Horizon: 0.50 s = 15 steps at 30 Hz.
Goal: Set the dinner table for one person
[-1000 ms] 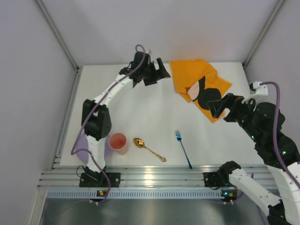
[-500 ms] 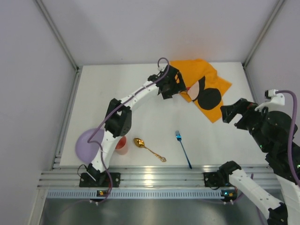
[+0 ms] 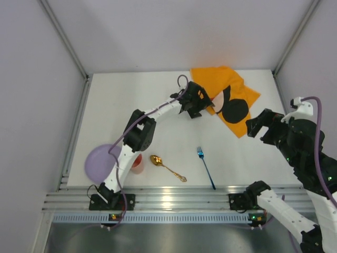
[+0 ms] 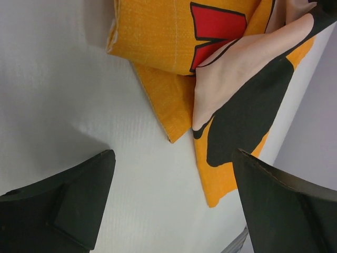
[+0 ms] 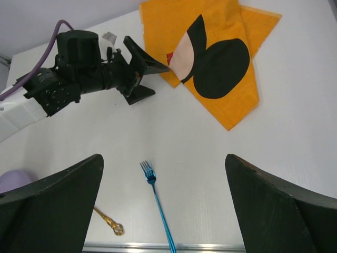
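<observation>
Moved: left hand (image 3: 201, 105) has swung across to the orange placemat (image 3: 234, 100); its arm now covers part of the red cup (image 3: 138, 164) and bares the purple plate (image 3: 97, 163). The right hand (image 3: 254, 124) has backed off the placemat's edge.
Left hand: fingers wide apart, gripping nothing, at the placemat's left edge.
Right hand: fingers wide apart, empty, raised well above the placemat's right corner.
Surface: the white surface (image 3: 158, 132) lies beneath both hands and carries everything.
Left wrist view: a folded placemat corner lies just ahead, between its fingers; the top view also shows it.
Right wrist view: blue fork (image 5: 158, 211) between its fingers, gold spoon (image 5: 108, 221) beside the left one.
</observation>
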Tool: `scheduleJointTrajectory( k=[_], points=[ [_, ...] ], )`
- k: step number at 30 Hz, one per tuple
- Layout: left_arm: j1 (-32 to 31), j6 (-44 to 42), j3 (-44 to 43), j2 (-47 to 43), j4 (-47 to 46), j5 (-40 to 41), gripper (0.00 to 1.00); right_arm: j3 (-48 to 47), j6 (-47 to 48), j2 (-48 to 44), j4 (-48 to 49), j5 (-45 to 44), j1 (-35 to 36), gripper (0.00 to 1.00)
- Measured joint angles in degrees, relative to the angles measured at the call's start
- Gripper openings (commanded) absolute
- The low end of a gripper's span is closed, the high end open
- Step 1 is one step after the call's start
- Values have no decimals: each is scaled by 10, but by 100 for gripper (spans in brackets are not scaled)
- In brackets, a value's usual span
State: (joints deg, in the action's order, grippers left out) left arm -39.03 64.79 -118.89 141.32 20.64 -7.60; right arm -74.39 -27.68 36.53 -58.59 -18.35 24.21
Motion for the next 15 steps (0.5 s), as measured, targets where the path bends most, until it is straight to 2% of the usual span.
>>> scheduleJointTrajectory(
  k=[9,15],
  points=[
    [-9,44,-59,52,-44,-8,98,0,5,19,-2,0,0,100],
    [-10,72,-100,85,-64,-10,94,0,11,21,-7,0,0,100]
  ],
)
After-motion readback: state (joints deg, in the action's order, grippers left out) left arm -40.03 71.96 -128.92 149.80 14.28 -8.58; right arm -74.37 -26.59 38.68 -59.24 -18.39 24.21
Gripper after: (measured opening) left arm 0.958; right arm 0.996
